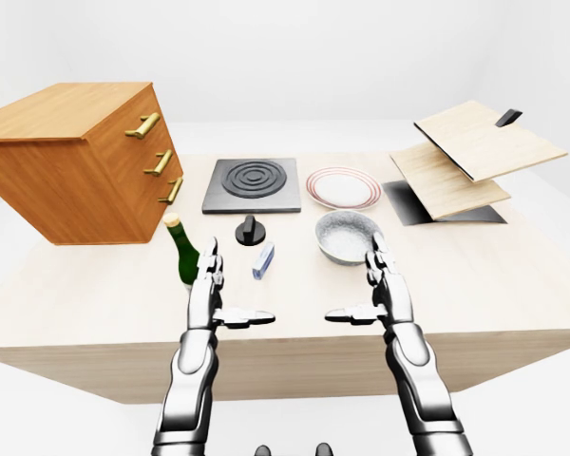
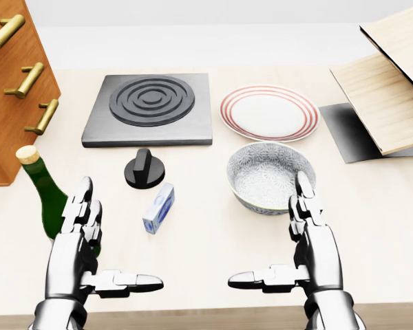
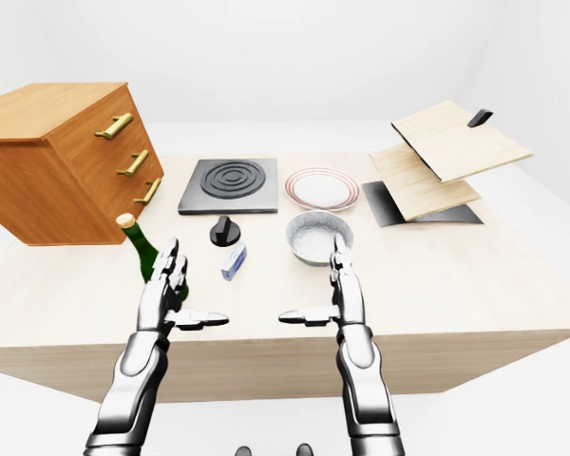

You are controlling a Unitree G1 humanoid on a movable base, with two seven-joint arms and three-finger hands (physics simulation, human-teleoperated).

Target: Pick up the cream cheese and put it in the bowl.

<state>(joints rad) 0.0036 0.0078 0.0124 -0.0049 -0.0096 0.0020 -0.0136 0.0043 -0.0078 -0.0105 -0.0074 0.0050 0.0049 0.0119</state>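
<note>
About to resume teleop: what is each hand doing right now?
Left hand: open, holding nothing.
Right hand: open, holding nothing.

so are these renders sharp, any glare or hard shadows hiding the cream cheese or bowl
Head view: evenly lit and sharp, with the cream cheese and bowl both crisp and no glare on either. Left-eye view: only soft, faint shadows on the table, and the white surround looks washed out. Right-eye view: wider framing makes things smaller, still unblurred.
</note>
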